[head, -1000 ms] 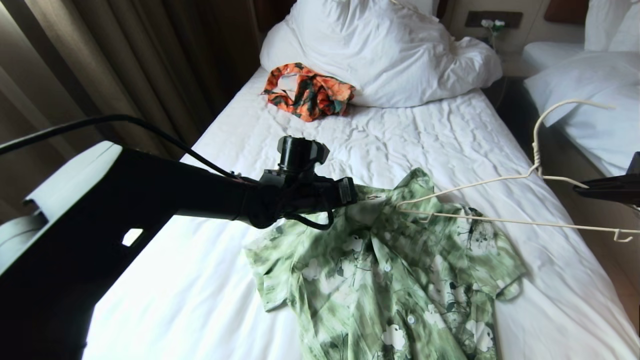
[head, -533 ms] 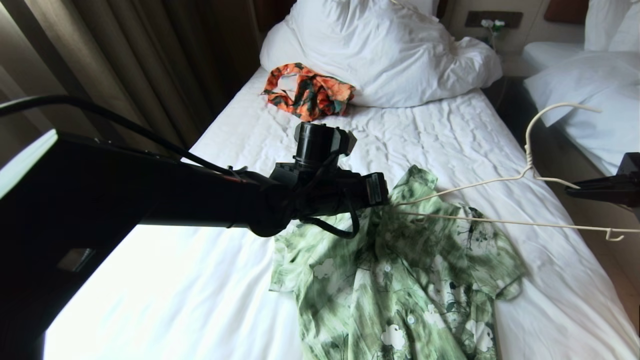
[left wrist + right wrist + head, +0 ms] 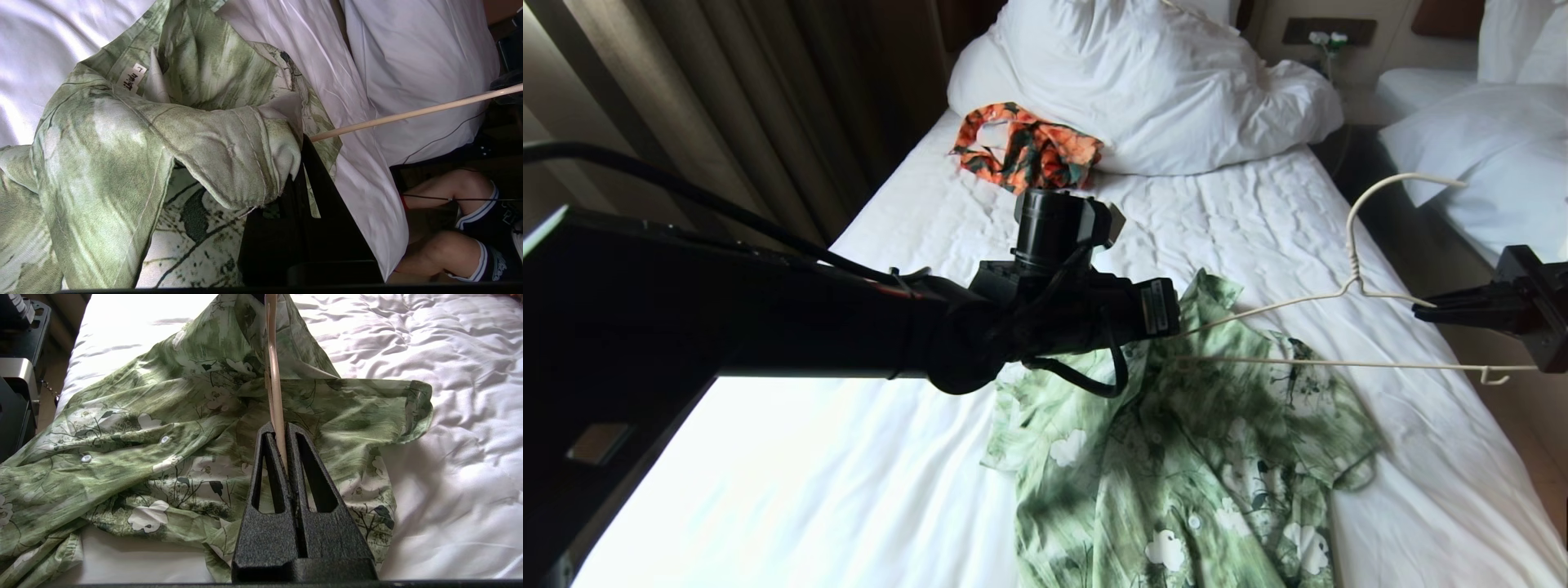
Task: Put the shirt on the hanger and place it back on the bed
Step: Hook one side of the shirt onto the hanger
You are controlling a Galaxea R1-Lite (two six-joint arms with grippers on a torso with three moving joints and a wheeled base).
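Note:
The green and white flowered shirt [image 3: 1176, 474] lies on the bed's white sheet [image 3: 849, 490], its collar end lifted. In the middle of the head view my left gripper [image 3: 1174, 331] is shut on a fold of the shirt [image 3: 184, 134] near the collar; the left gripper [image 3: 301, 163] has cloth draped over one finger. From the right, my right gripper [image 3: 1431, 309] is shut on the cream-white hanger [image 3: 1380, 365] beside its hook. The hanger's far end reaches the shirt at the left gripper. In the right wrist view the hanger [image 3: 273, 375] runs from the right gripper [image 3: 282, 430] over the shirt [image 3: 171, 428].
An orange and dark green garment [image 3: 1029, 151] lies by the bulky white duvet [image 3: 1160, 82] at the bed's head. Brown curtains [image 3: 727, 106] hang along the left. A second white bed [image 3: 1486, 139] stands to the right across a narrow gap. A person's legs [image 3: 457, 220] show beside the bed.
My left gripper has moved right, pulling the shirt's collar and near sleeve with it. The right gripper has carried the hanger slightly left; its end was already at the shirt.

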